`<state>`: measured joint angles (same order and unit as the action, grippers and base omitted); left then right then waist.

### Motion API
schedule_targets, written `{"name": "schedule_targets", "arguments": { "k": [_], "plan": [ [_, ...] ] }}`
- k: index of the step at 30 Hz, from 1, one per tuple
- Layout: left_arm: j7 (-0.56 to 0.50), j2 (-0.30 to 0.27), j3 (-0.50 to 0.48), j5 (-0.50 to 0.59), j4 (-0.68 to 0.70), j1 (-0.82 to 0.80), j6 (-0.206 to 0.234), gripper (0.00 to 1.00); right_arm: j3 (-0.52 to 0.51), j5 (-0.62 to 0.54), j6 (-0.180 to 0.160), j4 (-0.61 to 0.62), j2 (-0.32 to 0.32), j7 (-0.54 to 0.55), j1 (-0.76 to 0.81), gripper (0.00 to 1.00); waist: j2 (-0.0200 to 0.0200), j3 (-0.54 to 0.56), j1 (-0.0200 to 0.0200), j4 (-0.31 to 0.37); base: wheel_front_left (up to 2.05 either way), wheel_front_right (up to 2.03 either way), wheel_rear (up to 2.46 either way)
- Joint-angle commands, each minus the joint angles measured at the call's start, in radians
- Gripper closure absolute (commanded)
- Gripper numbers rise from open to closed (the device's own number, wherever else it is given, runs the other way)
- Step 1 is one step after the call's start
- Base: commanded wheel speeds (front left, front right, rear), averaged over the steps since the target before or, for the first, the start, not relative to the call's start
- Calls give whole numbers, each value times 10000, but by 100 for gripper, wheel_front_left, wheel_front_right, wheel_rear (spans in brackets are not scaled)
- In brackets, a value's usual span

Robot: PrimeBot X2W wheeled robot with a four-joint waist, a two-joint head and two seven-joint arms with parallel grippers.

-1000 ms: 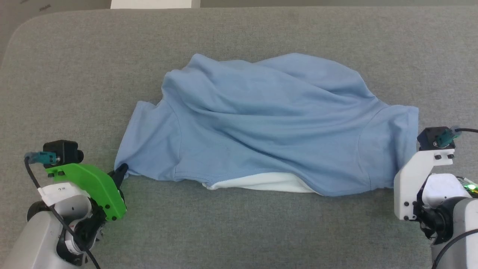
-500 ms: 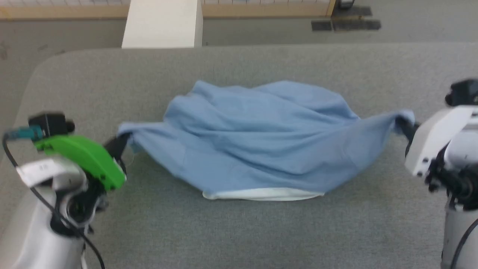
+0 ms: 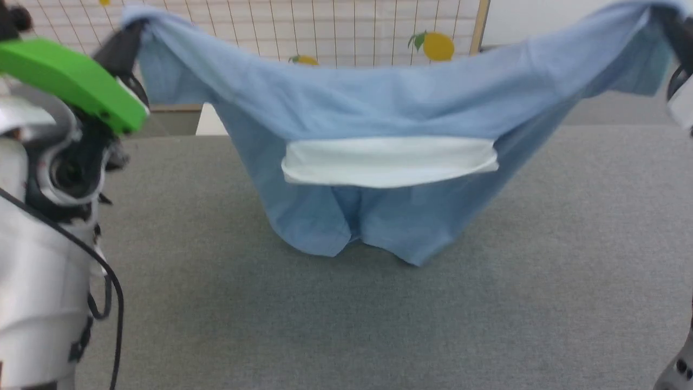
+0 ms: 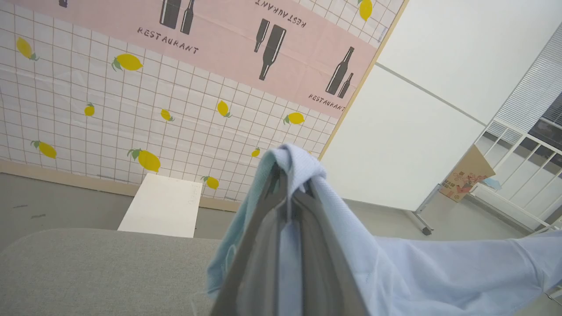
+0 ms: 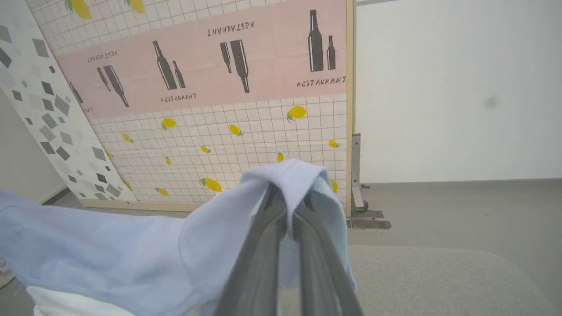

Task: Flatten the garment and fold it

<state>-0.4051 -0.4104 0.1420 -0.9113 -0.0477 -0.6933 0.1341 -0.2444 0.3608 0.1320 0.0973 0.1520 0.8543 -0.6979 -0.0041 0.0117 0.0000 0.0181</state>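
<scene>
The left claw is up at 10 o'clock in the head view. Its two dark fingers are pressed together on one sleeve end of the shirt. The right claw is up at 2 o'clock and pinches the other sleeve end. In each wrist view the blue cloth folds over the finger tips and sits between them. The shirt hangs in the air between the two claws and sags in the middle, like a swing. The white collar hangs in the middle of the head view. Below it the shirt drops toward 6 o'clock, down to the grey table. The low end is bunched up there, but I cannot tell if it touches the table. Behind the shirt, at 12 o'clock, is a wall with yellow lemons.
</scene>
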Motion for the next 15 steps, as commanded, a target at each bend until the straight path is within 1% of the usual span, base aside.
{"name": "schedule_targets", "arguments": {
  "k": [1, 6, 9, 15],
  "plan": [
    [100, -52, -60, 142, -123, -364, 47, 100, -89, 46, -13, -115, 10, -158, -278, 100, 41, 202, 0, -1, 0, 0, 0],
    [313, -149, -121, 327, -632, -1193, -20, 100, -510, -104, -13, -333, -120, -854, -928, 100, 41, 235, 0, -36, 0, 0, 0],
    [268, -167, -51, 340, -964, -1484, -115, 100, -559, -242, -13, -494, -190, -1018, -1070, 100, 41, 155, 0, -68, 0, 0, 0],
    [85, -444, 113, 585, -1824, -2242, -216, 100, -652, -739, -13, -839, -352, -1108, -1674, 100, 41, -612, 0, -88, 0, 0, 0]
  ]
}}
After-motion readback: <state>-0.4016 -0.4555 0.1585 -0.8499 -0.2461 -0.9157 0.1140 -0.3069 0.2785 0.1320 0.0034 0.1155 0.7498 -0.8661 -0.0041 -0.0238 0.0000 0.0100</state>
